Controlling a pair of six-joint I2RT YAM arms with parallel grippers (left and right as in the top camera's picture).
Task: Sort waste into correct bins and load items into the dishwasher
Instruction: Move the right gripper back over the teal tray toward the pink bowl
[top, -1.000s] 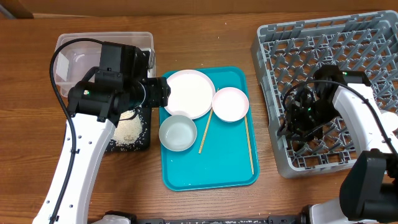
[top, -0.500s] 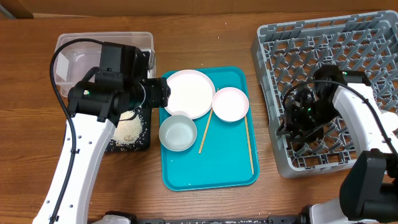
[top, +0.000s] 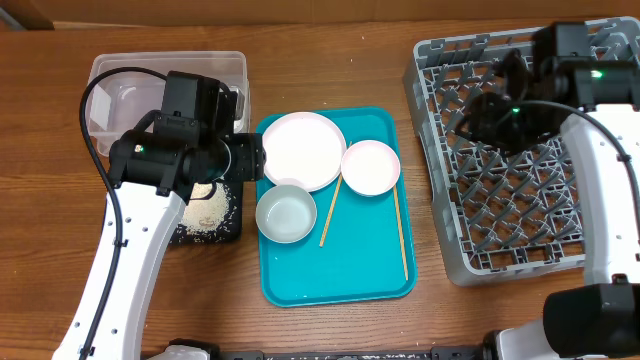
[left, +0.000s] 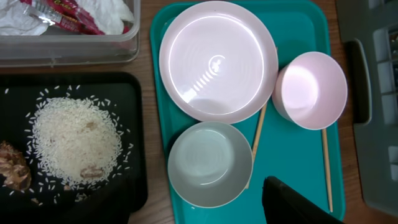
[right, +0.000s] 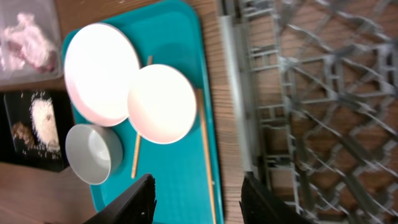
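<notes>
Teal tray (top: 350, 270) loaded; both jaws part open.
Overhead: plate (top: 303, 150), bowls (top: 370, 166), chopsticks (top: 331, 211) on it, rack (top: 520, 150) to the right; left wrist: left gripper (left: 193, 186) part open, empty; rice (left: 74, 140) in black tray (left: 18, 93), wrapper (left: 62, 15) in tub (left: 68, 53); right wrist: right gripper (right: 198, 180) part open, empty.

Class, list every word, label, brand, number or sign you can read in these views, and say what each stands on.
On the red wrapper in the clear tub: pale lettering, too small and blurred to read.
On the plate, teal tray and dish rack: no text visible.
Nothing else is readable.
</notes>
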